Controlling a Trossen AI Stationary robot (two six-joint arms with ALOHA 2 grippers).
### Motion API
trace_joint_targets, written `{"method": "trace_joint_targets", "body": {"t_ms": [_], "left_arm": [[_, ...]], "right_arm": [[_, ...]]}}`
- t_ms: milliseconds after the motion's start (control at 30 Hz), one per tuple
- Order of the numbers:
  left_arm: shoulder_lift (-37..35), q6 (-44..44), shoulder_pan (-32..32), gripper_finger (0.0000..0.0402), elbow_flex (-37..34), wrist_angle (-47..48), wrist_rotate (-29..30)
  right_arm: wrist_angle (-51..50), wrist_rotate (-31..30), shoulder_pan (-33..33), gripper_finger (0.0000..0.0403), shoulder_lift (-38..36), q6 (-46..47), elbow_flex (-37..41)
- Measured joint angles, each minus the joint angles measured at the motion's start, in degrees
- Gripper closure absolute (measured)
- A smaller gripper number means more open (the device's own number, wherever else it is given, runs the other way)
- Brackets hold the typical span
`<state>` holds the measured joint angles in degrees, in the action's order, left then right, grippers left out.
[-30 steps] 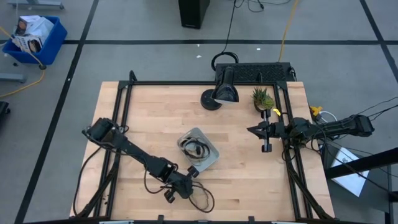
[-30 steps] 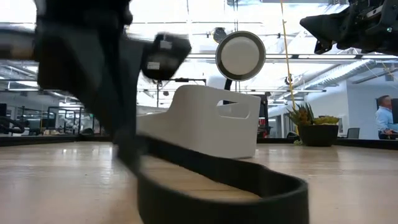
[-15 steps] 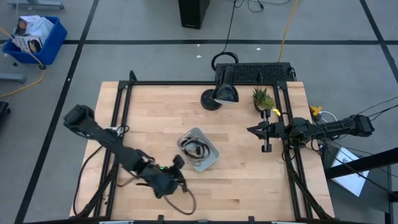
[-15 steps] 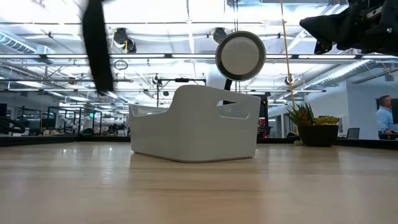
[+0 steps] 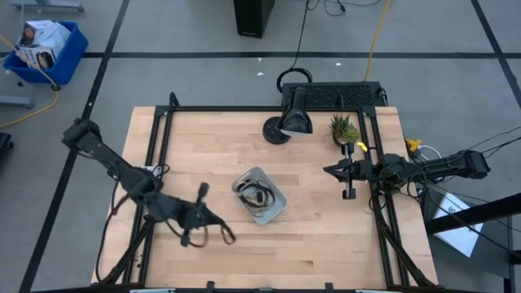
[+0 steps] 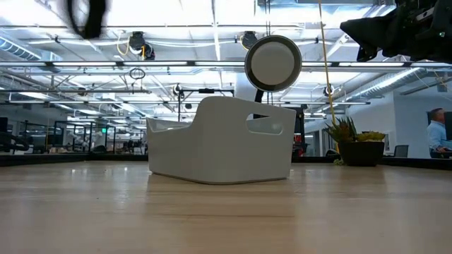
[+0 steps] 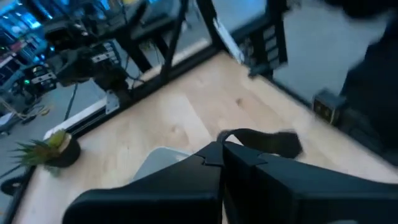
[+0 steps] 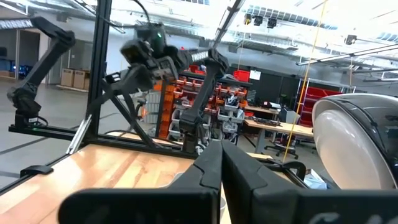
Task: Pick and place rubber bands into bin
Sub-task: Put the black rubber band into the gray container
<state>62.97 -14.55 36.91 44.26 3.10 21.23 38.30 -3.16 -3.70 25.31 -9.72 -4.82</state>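
1. Risk: my left gripper (image 5: 203, 192), fingers pressed together on a dark band (image 5: 218, 233), hangs left of the bin (image 5: 274, 213). The dangling loop could snag the rim or slip free.
2. Another band (image 5: 257, 194) lies inside the bin.
3. My right gripper (image 5: 330, 171), fingers together, waits at the table's (image 5: 317, 236) right edge.
4. The surface is pale wood. An open workshop lies beyond.

The high view looks straight down on the whole table (image 5: 326, 236), far enough to take in floor on every side but the near one. The low view sits at tabletop height, close to the bin (image 6: 220, 141), facing the room behind — both share the bin and lamp (image 6: 273, 63). Each wrist view looks forward over its own arm's fingers across the table
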Motion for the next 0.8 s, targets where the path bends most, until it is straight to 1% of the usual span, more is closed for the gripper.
{"method": "trace_joint_targets", "body": {"t_ms": [67,200,300,367,467,800], "left_arm": [[-3.6,2.4,0.0,0.04,-5.8,-6.0,0.5],[-8.8,7.2,-0.1,0.04,-15.8,-16.0,3.5],[-11.1,8.9,0.0,0.04,-21.5,-22.3,4.6],[-11.9,9.3,-0.1,0.04,-23.9,-24.9,4.9],[-12.2,10.0,-0.1,0.04,-25.4,-26.8,5.8],[-12.2,10.0,-0.1,0.04,-25.4,-27.5,6.0]], "right_arm": [[-0.1,0.0,0.0,0.0403,0.0,0.0,0.0],[-0.2,0.0,0.0,0.0403,0.0,0.0,0.0],[-0.1,0.0,0.0,0.0403,0.0,0.0,0.0],[-0.2,0.0,0.0,0.0403,0.0,0.0,0.0],[-0.2,0.0,0.0,0.0403,0.1,0.0,0.0],[-0.2,0.0,0.0,0.0403,0.5,0.0,0.0]]}}
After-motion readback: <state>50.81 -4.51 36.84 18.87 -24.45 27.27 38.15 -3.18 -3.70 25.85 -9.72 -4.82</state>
